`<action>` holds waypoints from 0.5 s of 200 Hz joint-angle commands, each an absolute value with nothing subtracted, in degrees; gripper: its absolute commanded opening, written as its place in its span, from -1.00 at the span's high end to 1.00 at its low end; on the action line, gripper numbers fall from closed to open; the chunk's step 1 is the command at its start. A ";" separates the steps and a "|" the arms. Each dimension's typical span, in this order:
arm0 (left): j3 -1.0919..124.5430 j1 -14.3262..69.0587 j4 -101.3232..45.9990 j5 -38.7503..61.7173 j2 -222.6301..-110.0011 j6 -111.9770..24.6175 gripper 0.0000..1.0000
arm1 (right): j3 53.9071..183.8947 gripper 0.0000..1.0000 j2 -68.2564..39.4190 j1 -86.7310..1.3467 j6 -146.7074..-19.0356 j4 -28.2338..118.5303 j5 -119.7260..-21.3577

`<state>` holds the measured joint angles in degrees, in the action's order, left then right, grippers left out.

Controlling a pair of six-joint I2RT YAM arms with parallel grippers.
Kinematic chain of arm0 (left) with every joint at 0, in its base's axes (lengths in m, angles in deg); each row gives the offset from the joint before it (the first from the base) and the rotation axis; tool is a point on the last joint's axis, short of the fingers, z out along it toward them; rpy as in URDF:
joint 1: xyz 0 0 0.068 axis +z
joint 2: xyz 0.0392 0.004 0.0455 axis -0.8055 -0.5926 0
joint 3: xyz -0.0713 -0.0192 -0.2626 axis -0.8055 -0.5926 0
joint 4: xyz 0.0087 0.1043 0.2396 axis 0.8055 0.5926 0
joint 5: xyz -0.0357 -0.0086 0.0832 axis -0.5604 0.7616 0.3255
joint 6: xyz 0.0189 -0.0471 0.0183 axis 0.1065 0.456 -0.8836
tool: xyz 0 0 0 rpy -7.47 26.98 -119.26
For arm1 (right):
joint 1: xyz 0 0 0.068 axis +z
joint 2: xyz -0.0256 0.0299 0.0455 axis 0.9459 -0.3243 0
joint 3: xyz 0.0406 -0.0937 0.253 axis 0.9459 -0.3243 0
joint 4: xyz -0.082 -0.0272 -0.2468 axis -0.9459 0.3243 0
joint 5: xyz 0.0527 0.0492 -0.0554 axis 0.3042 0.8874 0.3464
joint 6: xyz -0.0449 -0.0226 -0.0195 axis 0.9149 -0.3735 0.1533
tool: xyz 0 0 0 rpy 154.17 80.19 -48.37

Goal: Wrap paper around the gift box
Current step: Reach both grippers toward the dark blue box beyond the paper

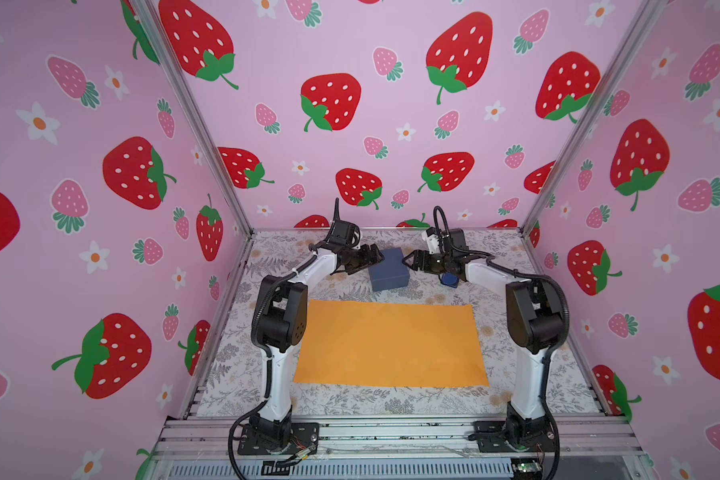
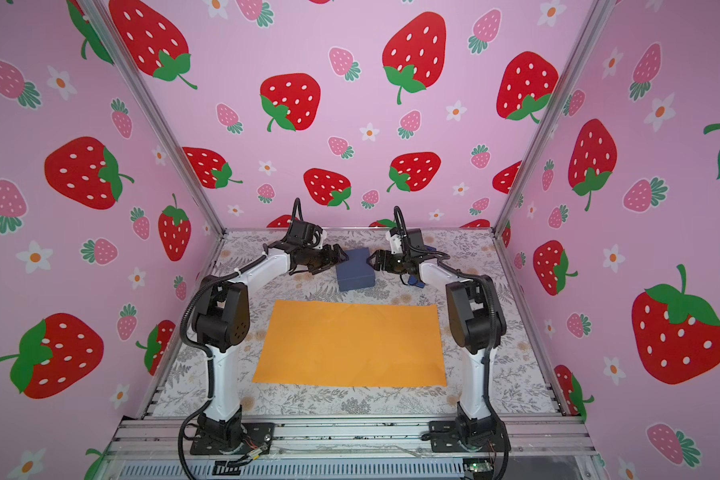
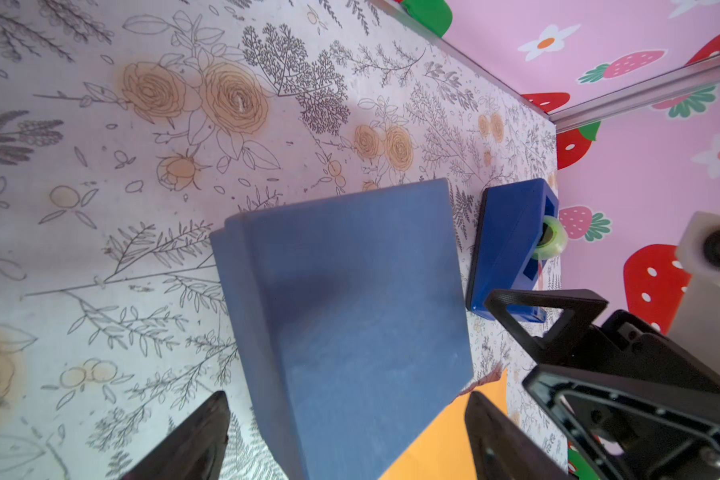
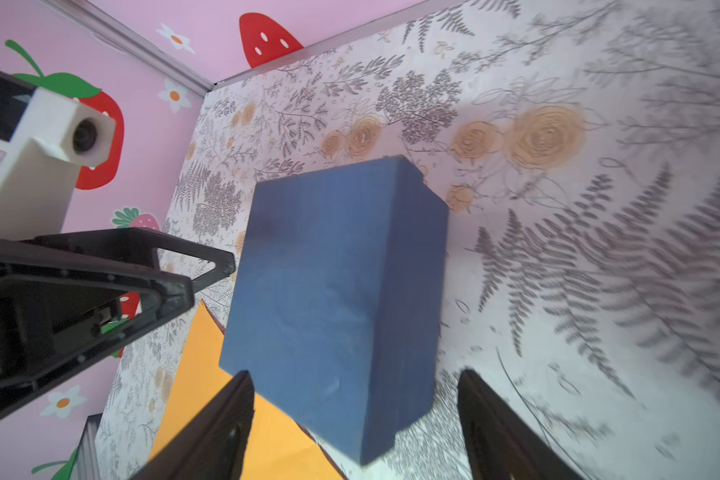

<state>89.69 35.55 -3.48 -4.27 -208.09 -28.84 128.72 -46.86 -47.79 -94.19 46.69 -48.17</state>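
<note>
Left tool (image 1: 378,254) hangs at the left side of the gift box (image 1: 387,270), jaws wide apart and gripping nothing. In the left wrist view its two dark fingers (image 3: 192,440) frame the near end of the box, one on each side. Whether either one touches the cardboard cannot be told. The right tool (image 1: 407,261) faces it from the box's right side, jaws also apart and empty. In the right wrist view one of its fingers (image 4: 225,419) overlaps a corner of the box in the picture while its partner stands clear. Contact there cannot be told either.

The gift box is slate blue and shut, so nothing inside shows. It rests on the floral-covered desk (image 1: 350,401).

The paper (image 1: 391,345), a plain orange sheet, lies flat on the desk on the side of the box nearer the arm bases. In both top views its far edge stops just short of the box, with a strip of desk between them.

A bright-blue tape dispenser (image 3: 512,245) stands just to the right of the box, a narrow band of desk between the two, with a pale green roll in its opening. In both top views the right arm (image 1: 485,272) passes over it and hides most of it. In the left wrist view a finger of the right tool covers one of its corners.
</note>
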 commanded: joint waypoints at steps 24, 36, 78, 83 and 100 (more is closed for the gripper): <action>99.63 35.73 6.75 -4.84 -214.08 -29.94 -0.80 | 133.88 -0.40 -52.80 -46.91 -96.10 47.65 -41.09; 100.98 35.73 7.62 -6.73 -215.26 -30.23 -0.80 | 132.46 -0.33 -52.01 -46.66 -97.04 47.20 -40.87; 98.77 35.11 4.78 -10.26 -213.99 -29.88 -0.80 | 120.80 -0.18 -44.88 -45.51 -102.71 38.20 -38.32; 98.59 34.99 4.79 -10.38 -213.85 -29.96 -0.80 | 119.75 -0.16 -44.24 -45.43 -103.22 37.55 -38.00; 98.96 34.72 6.01 -11.16 -213.75 -30.48 -0.80 | 116.63 -0.08 -42.50 -45.41 -105.29 34.55 -36.45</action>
